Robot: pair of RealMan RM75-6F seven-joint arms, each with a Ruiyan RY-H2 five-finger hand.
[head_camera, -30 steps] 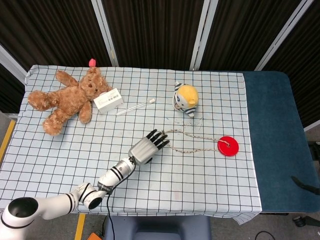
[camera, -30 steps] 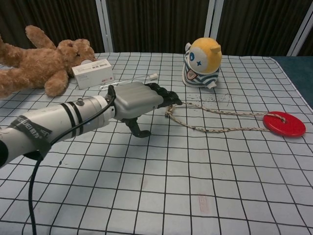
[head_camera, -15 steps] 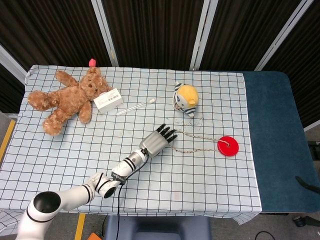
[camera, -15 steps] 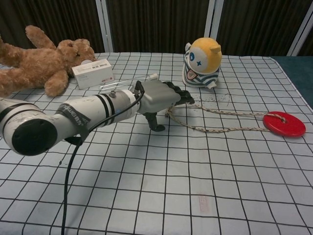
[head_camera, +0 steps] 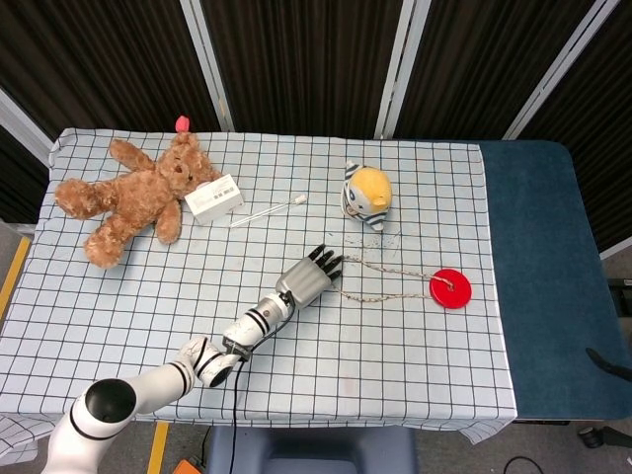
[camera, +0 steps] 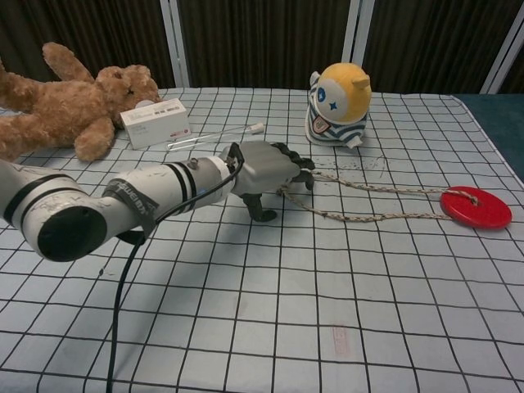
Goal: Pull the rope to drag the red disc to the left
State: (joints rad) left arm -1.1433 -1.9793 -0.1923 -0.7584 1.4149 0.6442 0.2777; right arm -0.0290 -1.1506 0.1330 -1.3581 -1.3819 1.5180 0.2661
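Note:
The red disc [head_camera: 451, 287] [camera: 476, 207] lies flat on the checked cloth at the right of the table. A braided rope [head_camera: 380, 297] [camera: 368, 217] runs from it leftward in two strands. My left hand [head_camera: 308, 278] [camera: 266, 168] sits over the rope's left end. Its fingers arch down over the rope there, and the thumb points down, apart from them. The rope's end under the fingers is partly hidden, and no firm hold on it shows. Only a dark tip of my right hand appears, at the right edge of the head view.
A yellow plush toy [head_camera: 367, 196] [camera: 338, 104] stands just behind the rope. A teddy bear [head_camera: 133, 193], a white box [head_camera: 214, 197] and a thin swab stick [head_camera: 267, 210] lie at the back left. A dark blue surface [head_camera: 538, 267] borders the cloth on the right.
My left hand slid right to the rope's end, then its fingers bent down over it. The disc and rope have not moved.

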